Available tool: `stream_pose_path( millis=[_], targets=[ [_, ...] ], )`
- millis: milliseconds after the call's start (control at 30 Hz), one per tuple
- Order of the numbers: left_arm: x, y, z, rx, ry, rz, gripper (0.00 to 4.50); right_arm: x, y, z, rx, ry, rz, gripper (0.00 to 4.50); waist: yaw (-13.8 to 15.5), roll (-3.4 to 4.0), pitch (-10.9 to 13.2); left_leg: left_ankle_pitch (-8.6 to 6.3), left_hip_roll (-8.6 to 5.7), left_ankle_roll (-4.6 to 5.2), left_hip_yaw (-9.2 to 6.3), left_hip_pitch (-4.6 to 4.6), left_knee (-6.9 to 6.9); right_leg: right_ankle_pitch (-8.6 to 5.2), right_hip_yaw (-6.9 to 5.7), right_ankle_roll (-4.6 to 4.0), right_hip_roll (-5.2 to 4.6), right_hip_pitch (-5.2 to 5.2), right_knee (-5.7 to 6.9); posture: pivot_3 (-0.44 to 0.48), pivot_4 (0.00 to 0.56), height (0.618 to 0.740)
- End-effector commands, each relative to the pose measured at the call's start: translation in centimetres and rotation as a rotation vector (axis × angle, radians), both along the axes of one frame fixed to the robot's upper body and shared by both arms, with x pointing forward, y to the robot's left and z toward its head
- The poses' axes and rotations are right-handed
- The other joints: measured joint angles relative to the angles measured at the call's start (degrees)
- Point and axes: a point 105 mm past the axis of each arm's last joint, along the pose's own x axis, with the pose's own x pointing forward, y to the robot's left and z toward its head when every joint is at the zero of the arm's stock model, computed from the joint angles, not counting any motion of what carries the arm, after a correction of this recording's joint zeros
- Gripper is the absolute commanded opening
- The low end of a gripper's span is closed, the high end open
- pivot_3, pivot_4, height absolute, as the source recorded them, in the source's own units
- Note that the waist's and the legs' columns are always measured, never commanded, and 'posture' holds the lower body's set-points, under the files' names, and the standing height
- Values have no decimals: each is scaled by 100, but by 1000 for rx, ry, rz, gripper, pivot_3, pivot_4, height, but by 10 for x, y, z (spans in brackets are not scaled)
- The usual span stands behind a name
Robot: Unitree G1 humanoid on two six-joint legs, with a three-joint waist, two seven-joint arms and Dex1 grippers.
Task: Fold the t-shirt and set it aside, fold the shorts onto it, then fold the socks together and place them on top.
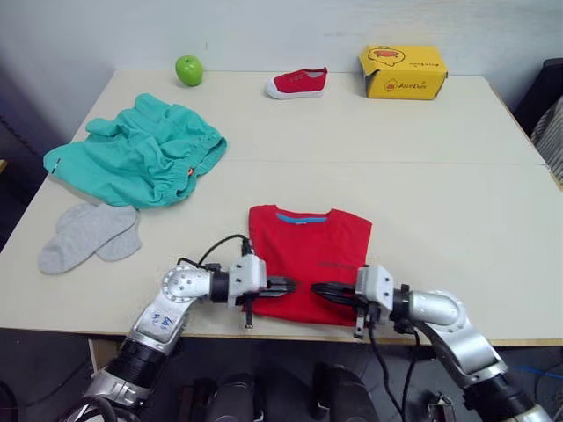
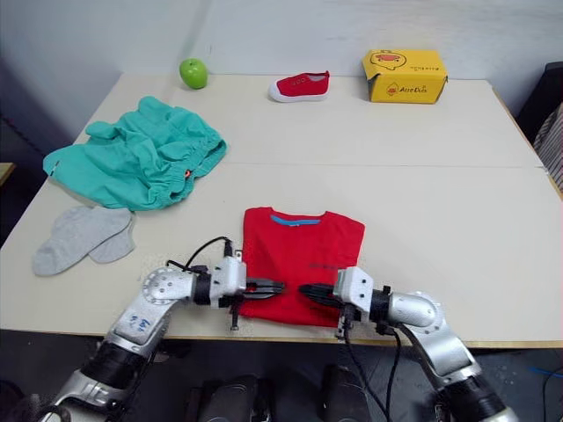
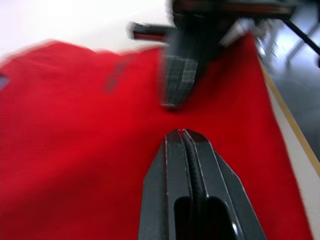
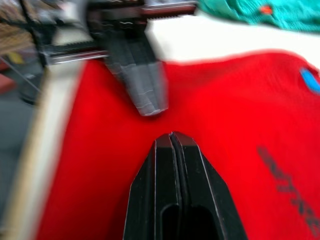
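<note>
Grippers: two; left gripper and right gripper, fingers pressed together, tips facing, near each other.
T-shirt: one, folded, beneath both tips.
Shorts: one, well beyond the left gripper.
Socks: two, beside the shorts.

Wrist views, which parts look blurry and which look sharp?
Left wrist view: the left claw is crisp, the opposite right claw and bright red fabric t-shirt smeared. Right wrist view: the right claw's fingertips are sharp, the teal fabric shorts blurred.
</note>
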Motion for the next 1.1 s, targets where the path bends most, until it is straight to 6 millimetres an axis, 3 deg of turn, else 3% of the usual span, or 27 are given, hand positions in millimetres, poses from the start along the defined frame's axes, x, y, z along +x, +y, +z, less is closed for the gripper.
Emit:
stream_pose_path(
  millis=[33, 233, 300, 367, 500, 567, 633, 767, 867, 933, 1100],
  targets=[
    [-7, 9, -14, 64, 13, 37, 56, 30, -25, 7, -6, -50, -184, 0, -44, 3, -2, 1, 2, -2, -1, 5, 0, 0, 2, 0, -2, 1, 4, 0, 150, 740],
    [-9, 15, -22, 49, 49, 102, 56, 65, -65, -10, -11, 61, -420, 0, -62, 8, -41, 1, 6, -3, -4, 23, -3, -2, 7, -4, -20, 9, 14, 0, 150, 740],
    [-9, 12, -18, -3, 48, 108, 56, 73, -71, -6, 36, 74, -459, 0, -62, 4, -68, 1, 7, -4, -4, 23, -3, -2, 6, -4, -21, 11, 14, 0, 150, 740],
    [-3, 10, -5, -87, 31, 129, 56, 80, -74, 10, 119, 49, -477, 0, -63, 4, -76, 1, 7, -4, -6, 25, -3, -2, 6, -4, -21, 14, 14, 0, 150, 740],
    [16, 13, 33, -278, 21, 188, 56, 87, -65, 51, 258, -22, -410, 0, -40, 3, -75, 4, 4, 1, -12, 11, -3, -2, 13, -4, -25, 9, 14, 0, 150, 740],
    [28, 16, 40, -279, 11, 206, 56, 85, -47, 68, 267, -59, -317, 0, -47, 3, -74, 7, 2, 2, -13, 7, -2, -2, 12, -3, -23, 7, 13, 0, 150, 740],
    [37, 16, 39, -232, -16, 207, 56, 83, -30, 72, 238, -71, -244, 0, -47, 3, -74, 8, 1, 1, -13, 9, -2, -2, 8, -3, -19, 7, 17, 0, 150, 740],
    [62, 9, 29, -139, -61, 247, 56, 81, -1, 56, 144, -75, -157, 0, -56, 2, -75, 8, 1, -1, -12, 12, -7, -2, -6, -3, -7, 7, 17, 0, 150, 740],
    [75, 3, 21, -121, -64, 288, 56, 85, 6, 32, 47, -81, -154, 0, -42, 1, -74, 8, -4, 0, -8, 6, -8, -2, -8, -3, -7, 4, 15, 0, 150, 740],
    [83, 5, 14, -115, -48, 344, 56, 89, 3, 29, 43, -120, -174, 0, -33, 0, -74, 8, -10, 3, -9, 3, -8, -1, -7, -2, -10, 3, 15, 0, 150, 740],
    [89, 15, -4, -83, 22, 444, 56, 114, -37, 21, 47, -84, -375, 0, -57, 0, -74, 15, -11, 9, -8, 14, -7, 4, -3, 6, -15, 15, 15, 0, 150, 740]
  ],
)
